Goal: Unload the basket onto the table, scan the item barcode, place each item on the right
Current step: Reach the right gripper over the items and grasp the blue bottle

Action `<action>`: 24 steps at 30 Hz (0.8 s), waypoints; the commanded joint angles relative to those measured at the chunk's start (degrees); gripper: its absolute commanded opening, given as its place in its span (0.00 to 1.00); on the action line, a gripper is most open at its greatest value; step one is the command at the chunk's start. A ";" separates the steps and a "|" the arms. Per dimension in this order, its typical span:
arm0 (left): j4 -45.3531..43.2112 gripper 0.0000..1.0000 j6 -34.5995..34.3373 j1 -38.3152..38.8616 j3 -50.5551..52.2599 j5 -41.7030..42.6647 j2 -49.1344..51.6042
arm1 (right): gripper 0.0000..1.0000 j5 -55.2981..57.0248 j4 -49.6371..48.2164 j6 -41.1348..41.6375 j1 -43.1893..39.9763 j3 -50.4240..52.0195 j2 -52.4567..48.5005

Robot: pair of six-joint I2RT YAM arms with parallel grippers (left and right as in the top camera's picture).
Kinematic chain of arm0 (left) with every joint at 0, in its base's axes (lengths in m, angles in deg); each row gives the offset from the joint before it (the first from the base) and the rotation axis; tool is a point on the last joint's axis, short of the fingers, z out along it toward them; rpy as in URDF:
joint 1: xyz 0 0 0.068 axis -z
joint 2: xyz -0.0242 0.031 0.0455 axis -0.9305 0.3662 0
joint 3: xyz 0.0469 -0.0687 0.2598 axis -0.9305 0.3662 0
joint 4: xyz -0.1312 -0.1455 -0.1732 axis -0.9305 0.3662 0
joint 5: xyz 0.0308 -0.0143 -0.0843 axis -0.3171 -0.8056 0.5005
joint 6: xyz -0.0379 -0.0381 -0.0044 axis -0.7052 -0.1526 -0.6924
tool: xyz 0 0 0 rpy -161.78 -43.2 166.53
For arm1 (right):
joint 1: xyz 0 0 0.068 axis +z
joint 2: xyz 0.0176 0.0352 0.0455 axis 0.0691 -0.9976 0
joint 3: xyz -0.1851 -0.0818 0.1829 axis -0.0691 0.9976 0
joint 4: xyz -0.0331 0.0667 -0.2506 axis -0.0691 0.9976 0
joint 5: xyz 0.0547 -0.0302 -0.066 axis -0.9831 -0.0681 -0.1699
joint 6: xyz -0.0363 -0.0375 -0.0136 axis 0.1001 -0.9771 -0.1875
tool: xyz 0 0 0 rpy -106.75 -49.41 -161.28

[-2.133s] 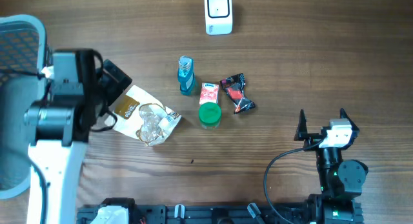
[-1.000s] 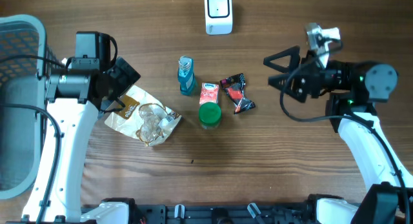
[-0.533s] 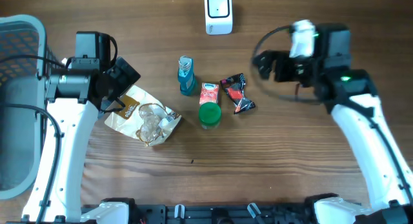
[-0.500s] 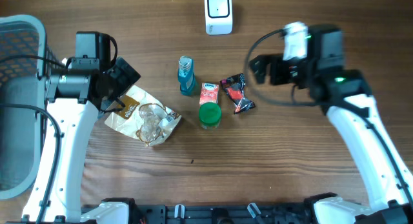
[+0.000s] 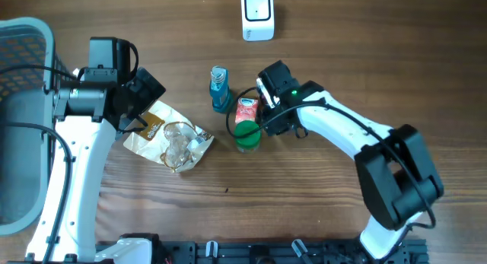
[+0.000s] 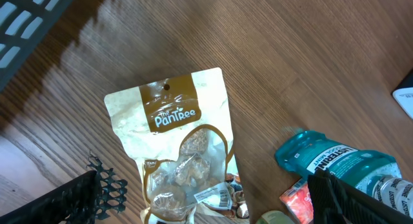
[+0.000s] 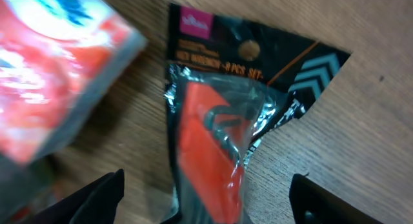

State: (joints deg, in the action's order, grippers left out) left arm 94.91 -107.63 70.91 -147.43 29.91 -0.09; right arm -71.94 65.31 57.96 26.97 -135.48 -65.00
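The item under my right gripper (image 7: pixel 210 208) is a black packet with a red insert (image 7: pixel 216 130), lying flat on the wooden table. My right fingers (image 7: pixel 97 198) stand wide apart on either side of its lower end, open, not touching it as far as I can see. From overhead the right gripper (image 5: pixel 278 112) covers that packet. The white barcode scanner (image 5: pixel 257 15) stands at the far edge of the table. My left gripper (image 6: pixel 213 204) hovers open above a tan snack bag (image 6: pixel 184 153), holding nothing.
A blue bottle (image 5: pixel 219 89), a red pouch and a jar with a green cap (image 5: pixel 246 123) lie just left of the right gripper. The red pouch (image 7: pixel 58 75) fills the right wrist view's left side. A mesh basket (image 5: pixel 23 36) sits at the far left.
My right arm has swung in from the right and come down over the black and red packet. The left arm has come down a little; the other items have not moved.
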 commanded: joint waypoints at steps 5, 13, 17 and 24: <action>0.02 1.00 0.87 -0.28 -0.11 -0.13 0.09 | 0.26 1.53 -0.44 7.23 -1.33 -0.59 -3.10; 0.02 1.00 0.87 -0.28 -0.11 -0.13 0.09 | 0.10 -44.30 7.67 7.30 -17.55 -10.08 -2.99; 0.02 1.00 0.90 -0.28 -0.11 -0.13 0.09 | 0.10 -66.71 6.05 7.61 -23.34 -6.69 -3.69; 0.02 1.00 0.87 -0.28 -0.11 -0.13 0.09 | 0.21 -69.94 0.28 17.33 -23.63 -0.55 -12.07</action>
State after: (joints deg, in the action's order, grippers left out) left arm 94.89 -107.63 70.91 -147.43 29.91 -0.09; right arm -144.11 66.25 69.54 3.65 -136.12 -75.25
